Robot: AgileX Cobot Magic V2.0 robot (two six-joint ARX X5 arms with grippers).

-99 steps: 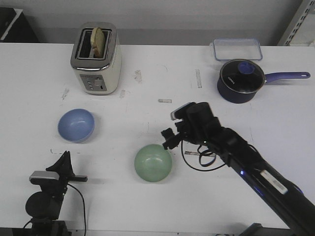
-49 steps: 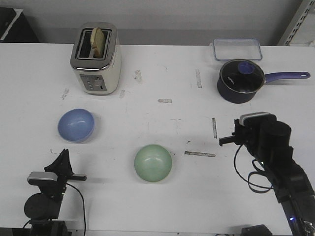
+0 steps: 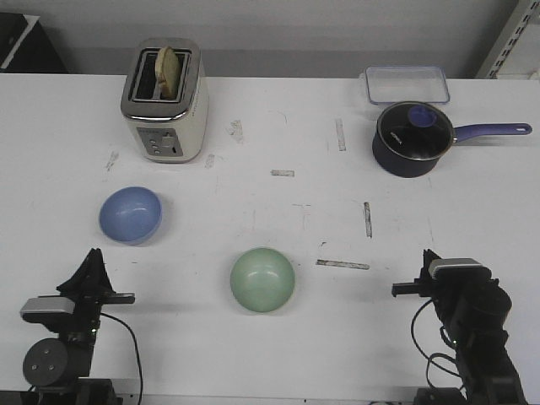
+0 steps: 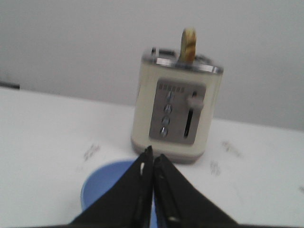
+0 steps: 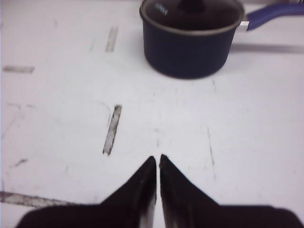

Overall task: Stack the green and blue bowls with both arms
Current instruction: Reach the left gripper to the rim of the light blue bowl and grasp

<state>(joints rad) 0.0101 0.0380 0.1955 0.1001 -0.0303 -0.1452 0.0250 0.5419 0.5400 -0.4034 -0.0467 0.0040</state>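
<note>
1. The green bowl (image 3: 262, 279) sits upright on the white table (image 3: 278, 211), near the front edge and about midway across, with nothing inside it
2. The blue bowl (image 3: 131, 214) sits upright well to the left of the green one and a little farther back, in front of the toaster (image 3: 164, 100); the two bowls are well apart, not stacked
3. The left gripper (image 4: 153, 159) is at the table's front left corner, its fingers pressed together with no gap and holding nothing; in the left wrist view the blue bowl's rim shows just beyond the fingertips, with the toaster behind it
4. The right gripper (image 5: 157, 162) is at the front right corner, fingers likewise together and holding nothing, over bare table with grey tape marks
5. The right wrist view looks toward the saucepan (image 3: 411, 138), which stands at the back right with its lid on and handle pointing right
6. A slice of bread (image 3: 168, 70) stands in one slot of the toaster
7. A clear lidded box (image 3: 406, 83) lies just behind the saucepan
8. Neither gripper touches a bowl
</note>
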